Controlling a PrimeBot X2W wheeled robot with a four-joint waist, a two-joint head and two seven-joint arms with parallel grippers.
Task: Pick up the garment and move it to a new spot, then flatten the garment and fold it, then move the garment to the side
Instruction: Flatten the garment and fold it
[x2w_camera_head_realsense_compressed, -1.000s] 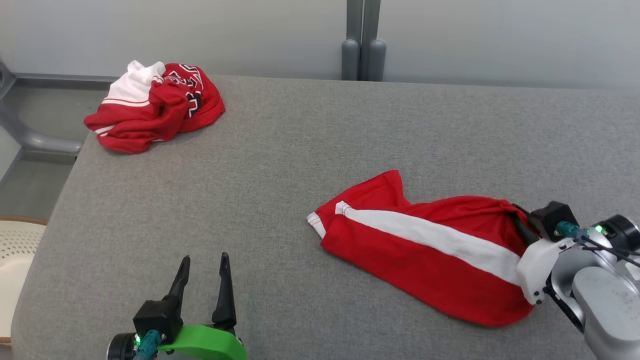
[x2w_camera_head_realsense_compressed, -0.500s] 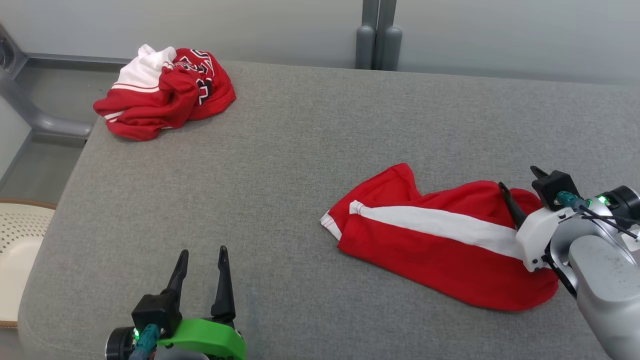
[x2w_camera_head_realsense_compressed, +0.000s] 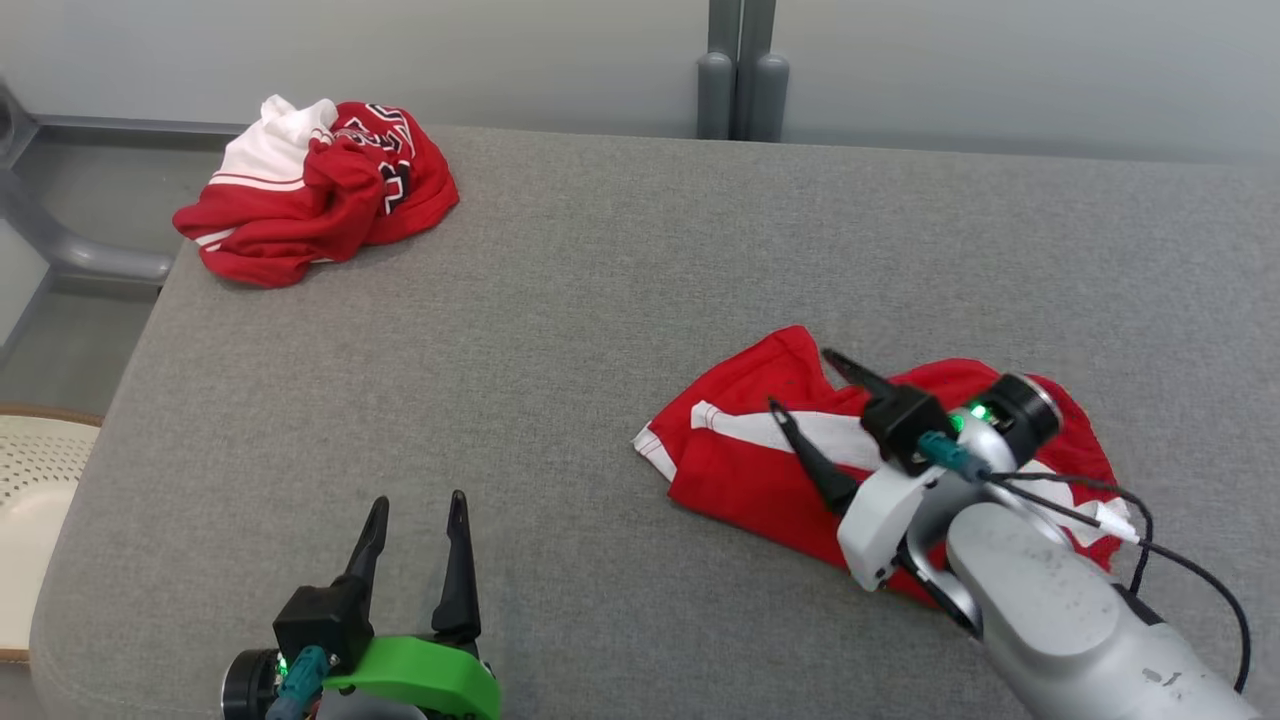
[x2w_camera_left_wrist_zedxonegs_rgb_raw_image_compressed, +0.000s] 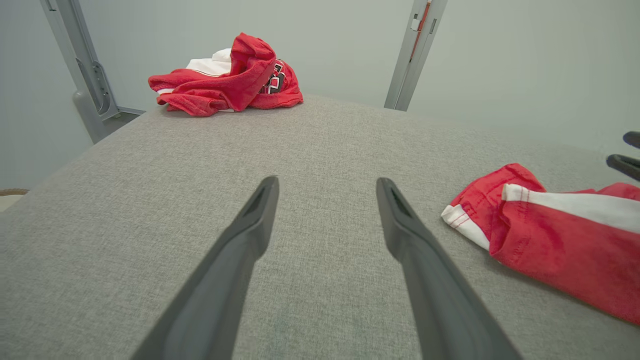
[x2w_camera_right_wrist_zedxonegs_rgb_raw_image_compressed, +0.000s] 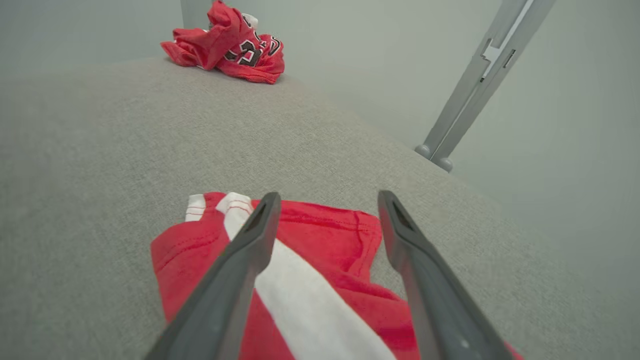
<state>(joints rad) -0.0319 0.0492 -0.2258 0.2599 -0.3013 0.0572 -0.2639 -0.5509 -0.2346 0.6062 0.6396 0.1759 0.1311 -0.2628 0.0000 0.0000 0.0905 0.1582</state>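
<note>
The garment (x2w_camera_head_realsense_compressed: 740, 470) is red with a broad white stripe and lies loosely bunched on the grey padded surface (x2w_camera_head_realsense_compressed: 600, 280), right of centre. My right gripper (x2w_camera_head_realsense_compressed: 798, 378) hovers open over it, fingers pointing up-left toward its left end, and the arm hides its right part. In the right wrist view the garment (x2w_camera_right_wrist_zedxonegs_rgb_raw_image_compressed: 325, 240) lies beneath the open right gripper (x2w_camera_right_wrist_zedxonegs_rgb_raw_image_compressed: 328, 195), nothing held. My left gripper (x2w_camera_head_realsense_compressed: 419, 498) stands open near the front edge, well left of the garment. The left wrist view has the left gripper (x2w_camera_left_wrist_zedxonegs_rgb_raw_image_compressed: 326, 180) empty, the garment (x2w_camera_left_wrist_zedxonegs_rgb_raw_image_compressed: 550, 235) at its right.
A second red and white garment (x2w_camera_head_realsense_compressed: 315, 205) lies crumpled at the far left corner. The surface drops off along its left edge, with a white perforated object (x2w_camera_head_realsense_compressed: 30, 500) below. A grey post (x2w_camera_head_realsense_compressed: 735, 70) stands behind the far edge.
My right gripper opened, let go of the garment's right end and moved left over it. The garment has settled more bunched. The camera shifted slightly; the left gripper stayed open.
</note>
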